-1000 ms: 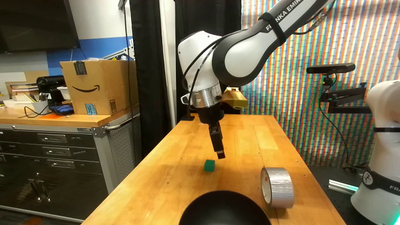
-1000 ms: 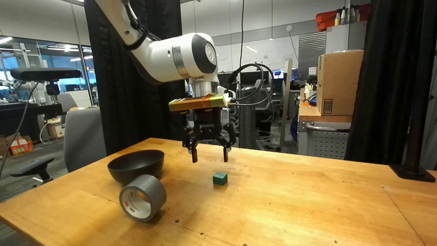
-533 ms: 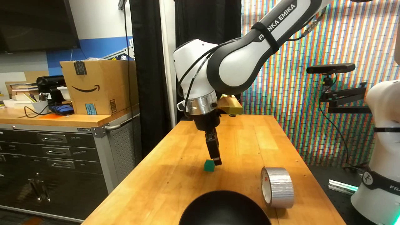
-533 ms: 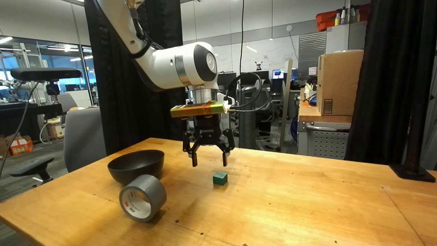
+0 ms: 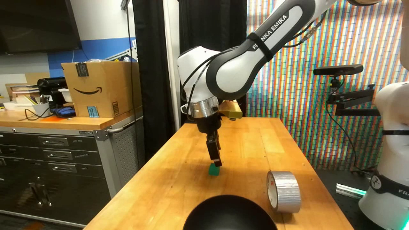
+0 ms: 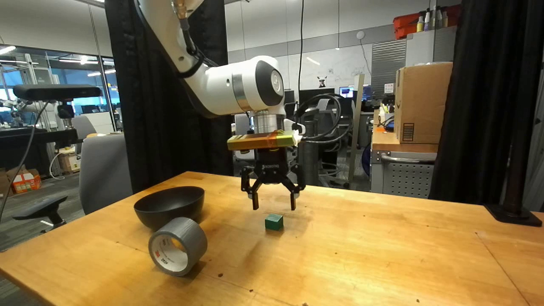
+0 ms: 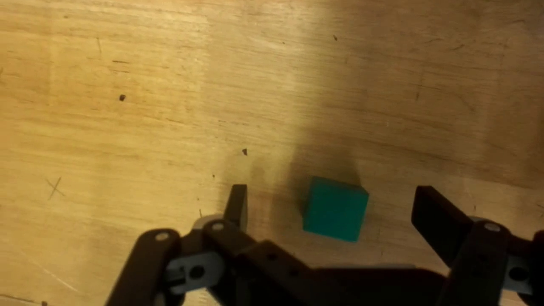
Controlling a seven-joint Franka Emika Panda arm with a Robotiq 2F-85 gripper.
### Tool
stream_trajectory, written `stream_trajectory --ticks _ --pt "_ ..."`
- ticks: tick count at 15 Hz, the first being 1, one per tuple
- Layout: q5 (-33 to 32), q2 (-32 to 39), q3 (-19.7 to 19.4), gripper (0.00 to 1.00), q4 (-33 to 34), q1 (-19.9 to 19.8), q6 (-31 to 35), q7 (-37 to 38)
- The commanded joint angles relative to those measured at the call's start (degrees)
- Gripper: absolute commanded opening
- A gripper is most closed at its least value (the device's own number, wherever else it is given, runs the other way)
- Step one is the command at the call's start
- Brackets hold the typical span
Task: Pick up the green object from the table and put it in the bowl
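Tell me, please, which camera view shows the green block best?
The wrist view: the green block looks largest there, seen from above and whole between the open jaws. Both exterior views show it much smaller on the table; in an exterior view the jaws hide part of the green block.

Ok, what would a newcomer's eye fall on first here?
Most likely the big white arm reaching over the wooden table, its open hand above the green block. In the wrist view, that block is the one vivid colour, between the spread fingers. In an exterior view, the silver-grey tape roll stands on its curved edge, partly hiding the black bowl.
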Motion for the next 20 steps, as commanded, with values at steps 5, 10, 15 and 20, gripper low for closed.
stream_trajectory --ticks 5,10,15,20 --pt "-4.09 2.84 -0.33 1.00 1.92 0.77 1.13 0.77" --pt "-6.02 4.05 -0.33 1.00 2.16 1.15 0.98 0.88" --pt "-5.94 5.36 -0.07 1.00 3.62 1.70 0.35 1.21" --pt "-5.75 6.36 0.11 1.00 4.77 2.25 -0.06 1.09"
